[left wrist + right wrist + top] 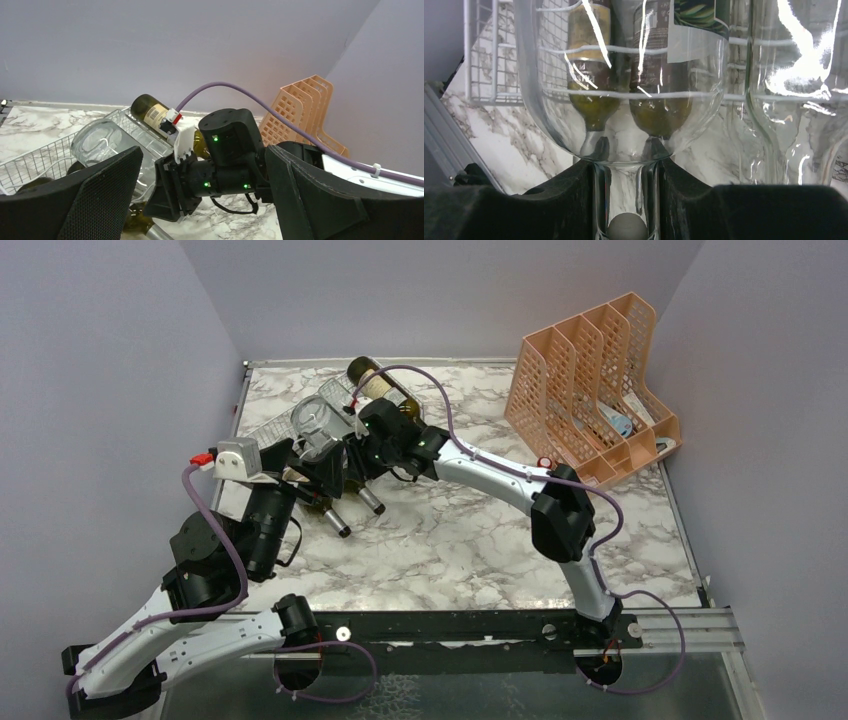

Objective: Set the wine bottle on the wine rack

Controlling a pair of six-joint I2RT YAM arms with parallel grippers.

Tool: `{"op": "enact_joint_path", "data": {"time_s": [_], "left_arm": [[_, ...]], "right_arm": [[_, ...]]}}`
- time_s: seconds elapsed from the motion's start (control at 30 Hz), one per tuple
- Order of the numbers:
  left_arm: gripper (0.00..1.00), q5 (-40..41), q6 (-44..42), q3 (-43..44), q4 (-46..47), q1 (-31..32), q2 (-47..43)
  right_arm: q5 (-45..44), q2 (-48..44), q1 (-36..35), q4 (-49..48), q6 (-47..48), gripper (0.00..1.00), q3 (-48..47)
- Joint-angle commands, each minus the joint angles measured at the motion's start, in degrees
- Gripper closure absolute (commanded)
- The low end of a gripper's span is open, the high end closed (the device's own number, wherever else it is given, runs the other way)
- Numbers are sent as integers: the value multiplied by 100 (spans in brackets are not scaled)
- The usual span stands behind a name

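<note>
The white wire wine rack [262,432] stands at the back left and also shows in the left wrist view [37,161]. A dark green bottle [378,382] lies across its far end. Two dark bottles [338,512] lie in it with their necks pointing toward me. My right gripper [625,175] is shut on the neck of a clear glass wine bottle [624,75], whose body is over the rack [316,420]. My left gripper [204,156] is open and empty. Its fingers [100,200] are in the air, well above the table.
A peach-orange perforated file holder [590,390] stands at the back right with some items in it. More clear glass [796,90] shows right of the held bottle. Purple walls close in the marble table [460,540] on three sides.
</note>
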State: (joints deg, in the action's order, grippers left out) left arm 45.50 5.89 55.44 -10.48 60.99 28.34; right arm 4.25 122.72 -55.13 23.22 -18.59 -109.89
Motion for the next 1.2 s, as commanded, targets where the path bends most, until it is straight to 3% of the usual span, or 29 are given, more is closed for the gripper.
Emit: {"op": "enact_joint_path", "data": {"time_s": [0.0,0.23,0.4,0.6,0.93,1.17], "left_arm": [[1,-49,-148,-85,79,18,-91],[1,-30,-158,-123,80,18,-97],[1,31,-126,-154,98,18,-143],[1,56,-84,-190,111,22,-197],[1,38,-49,-143,18,18,-195],[1,-20,15,-92,-69,18,-175]], "right_arm": [[-379,63,-48,-974,66,99,-891],[-513,671,-63,-784,102,98,-1608],[-641,887,-74,-590,111,86,-1815],[-670,899,-69,-594,140,60,-1715],[-832,833,-72,-668,221,38,-1649],[-890,417,-76,-774,209,9,-1388]]}}
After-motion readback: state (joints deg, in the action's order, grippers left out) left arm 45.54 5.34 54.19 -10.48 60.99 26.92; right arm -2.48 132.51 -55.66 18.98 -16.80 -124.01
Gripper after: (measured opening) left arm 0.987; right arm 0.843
